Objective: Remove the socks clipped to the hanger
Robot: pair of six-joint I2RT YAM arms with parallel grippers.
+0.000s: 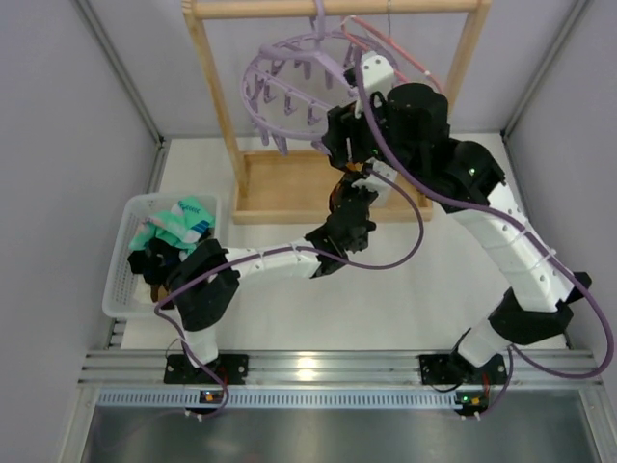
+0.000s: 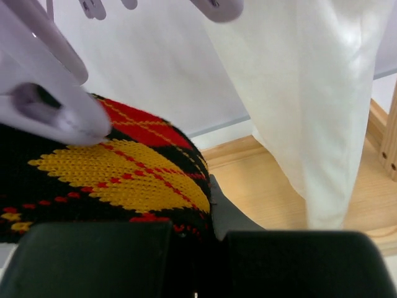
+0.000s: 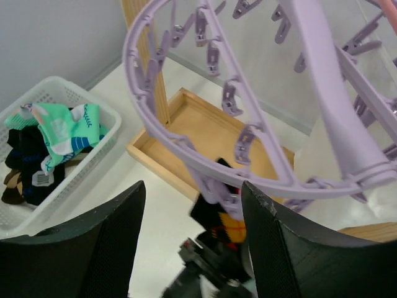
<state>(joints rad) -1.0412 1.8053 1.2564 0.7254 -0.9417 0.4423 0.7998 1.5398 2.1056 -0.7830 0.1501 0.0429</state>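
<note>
Socks on the hanger: one black argyle sock with yellow diamonds and red lines (image 2: pixel 124 174), and one plain white sock. The argyle one hangs under the near side of the ring, over the wooden tray.
Clip: one lavender plastic clip (image 2: pixel 56 112) bites the argyle sock's top edge.
Hanger: one round lavender plastic ring hanger (image 3: pixel 329 87), tilted and hooked on the rack's top bar. It has too many clips for me to count.
My left claw (image 1: pixel 353 198): reaching up under the ring, fingers closed on the argyle sock below its clip.
My right claw (image 3: pixel 191 205): fingers spread wide, gripping nothing, raised close to the ring, which shows between them.
Socks in the basket (image 3: pixel 62 130): one heap, teal-green-and-white on top, black and brown beneath. I cannot count them apart.
Basket: one white plastic mesh basket (image 1: pixel 114 270), at the table's left edge, well apart from the hanger.
Rack: one pale wooden rack frame (image 1: pixel 217 96) with a tray base.
White sock: hanging just beside the argyle sock.
</note>
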